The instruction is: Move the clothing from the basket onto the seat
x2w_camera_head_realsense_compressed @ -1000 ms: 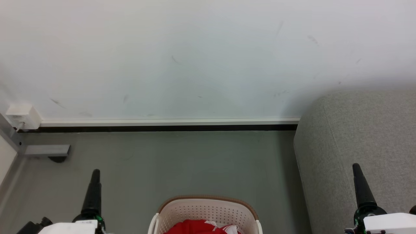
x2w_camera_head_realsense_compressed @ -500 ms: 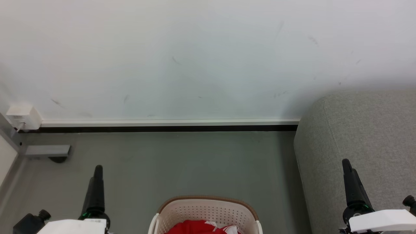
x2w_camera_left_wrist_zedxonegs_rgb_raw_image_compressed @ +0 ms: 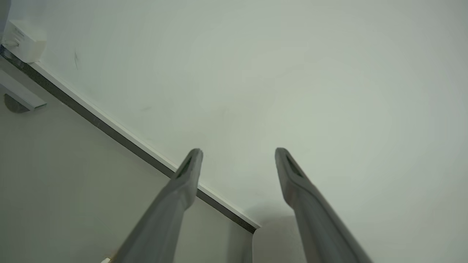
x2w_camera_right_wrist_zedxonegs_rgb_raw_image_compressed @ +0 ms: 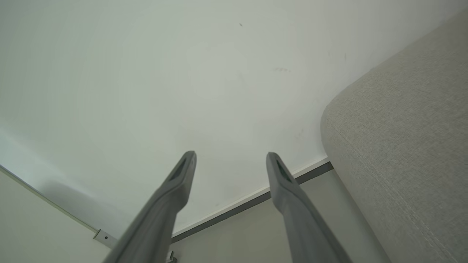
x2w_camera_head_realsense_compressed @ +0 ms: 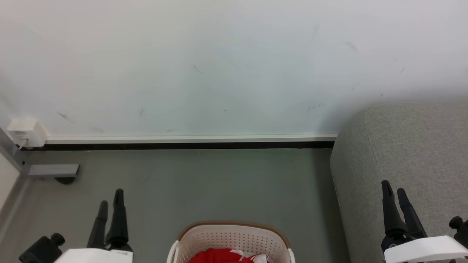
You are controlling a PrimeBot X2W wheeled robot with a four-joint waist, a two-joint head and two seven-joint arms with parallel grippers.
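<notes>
Step in hand: judged to be the approach before a first pick, as the clothing lies in the basket and neither gripper has anything
Left gripper point(x2w_camera_head_realsense_compressed: 110, 198): jaws spread wide with nothing between them; in its wrist view the two fingers point(x2w_camera_left_wrist_zedxonegs_rgb_raw_image_compressed: 181, 190) frame bare wall and skirting
Right gripper point(x2w_camera_head_realsense_compressed: 393, 187): jaws just as wide and empty, its tips pointing up in front of the seat's near flank
Basket point(x2w_camera_head_realsense_compressed: 234, 223): between the two pairs of fingers, somewhat nearer the left pair in the head view and apart from both; only its far end shows, cream with a perforated wall and a brown rim
Clothing point(x2w_camera_head_realsense_compressed: 219, 256): inside the basket, inward of both pairs of fingers and nearer the robot than all four tips, touched by none
Seat point(x2w_camera_head_realsense_compressed: 413, 146): just on the outer side of the right fingers, well apart from the left ones; no garment on the part in view
Next move calls for: both pairs of tips point away from the heap, so one gripper likely has to turn inward and down past the brown rim, then close on a fold of fabric
Look of the clothing: bright red, soft and crumpled, with a little white at its right side; only the top of the heap shows, so the number of pieces cannot be told
Handling, as a guess: limp cloth will drape and may drag a second piece along
</notes>
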